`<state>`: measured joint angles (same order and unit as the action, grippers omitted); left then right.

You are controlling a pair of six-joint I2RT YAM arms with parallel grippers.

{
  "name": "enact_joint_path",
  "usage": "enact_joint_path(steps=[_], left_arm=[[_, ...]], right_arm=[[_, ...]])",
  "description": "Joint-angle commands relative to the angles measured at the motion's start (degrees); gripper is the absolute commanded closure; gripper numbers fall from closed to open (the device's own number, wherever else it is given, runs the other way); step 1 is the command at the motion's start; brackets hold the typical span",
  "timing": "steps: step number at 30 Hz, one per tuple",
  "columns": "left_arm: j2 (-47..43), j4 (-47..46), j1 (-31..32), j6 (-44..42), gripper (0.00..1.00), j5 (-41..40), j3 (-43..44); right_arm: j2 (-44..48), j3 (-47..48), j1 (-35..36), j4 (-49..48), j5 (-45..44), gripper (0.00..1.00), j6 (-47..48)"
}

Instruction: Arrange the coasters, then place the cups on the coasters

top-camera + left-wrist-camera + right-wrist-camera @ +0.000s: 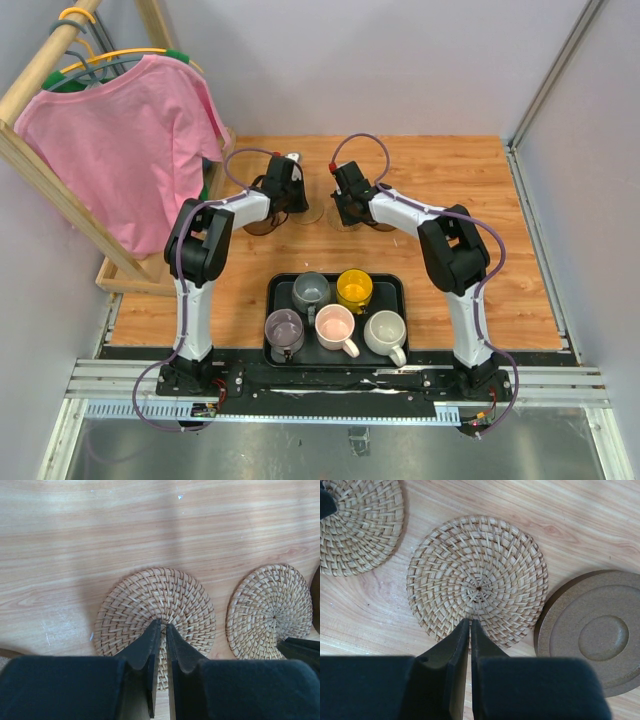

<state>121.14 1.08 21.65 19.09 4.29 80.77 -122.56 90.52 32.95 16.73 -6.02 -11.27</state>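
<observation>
The left arm (pixel 200 250), white links with black joints, rises from its base, folds at the elbow and reaches forward and inward. The right arm (pixel 455 255), of the same build, mirrors it. Both wrists tip downward and stand close together, side by side. The left tool (pixel 163 625), a black two-finger clamp, has its fingers drawn nearly together with only a thin slit between the tips. The right tool (pixel 470 621), likewise black, has its fingers pressed together. Neither grips anything.
</observation>
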Motion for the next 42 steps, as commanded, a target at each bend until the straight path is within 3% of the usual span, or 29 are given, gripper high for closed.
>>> enact_joint_path(steps=[1, 13, 42], left_arm=[[0.76, 3.49, 0.34, -0.52, 0.85, -2.27, -1.49], [-2.70, 3.67, 0.41, 0.64, 0.86, -4.61, -8.71], [-4.48, 1.46, 0.41, 2.45, 0.86, -2.55, -12.28]], right_arm=[[0.46, -1.75, -0.87, 3.26, 0.72, 0.94, -1.07], [1.15, -2.34, -0.91, 3.24, 2.47, 0.94, -2.19], [1.50, -0.87, -0.61, 2.59, 5.62, 0.93, -1.56]])
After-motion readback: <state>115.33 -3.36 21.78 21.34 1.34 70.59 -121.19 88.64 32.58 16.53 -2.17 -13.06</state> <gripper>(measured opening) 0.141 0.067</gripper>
